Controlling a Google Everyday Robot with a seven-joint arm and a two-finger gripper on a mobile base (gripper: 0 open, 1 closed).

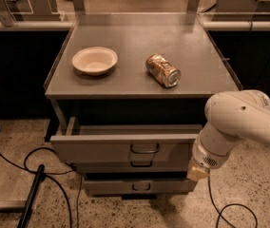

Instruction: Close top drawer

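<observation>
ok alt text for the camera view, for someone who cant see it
The top drawer of a grey cabinet stands pulled out, with the robot's end effector low by the right end of the drawer front as pictured. A white bowl and a can on its side rest on top of the cabinet.

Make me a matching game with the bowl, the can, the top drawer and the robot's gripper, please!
Things:
1. bowl
2. can
3. top drawer
4. gripper

Places or states:
A. lying on its side on the cabinet top
B. pulled out, open
C. upright, on the left of the cabinet top
D. low, beside the top drawer's right end

Pairs: 1-C, 2-A, 3-B, 4-D
</observation>
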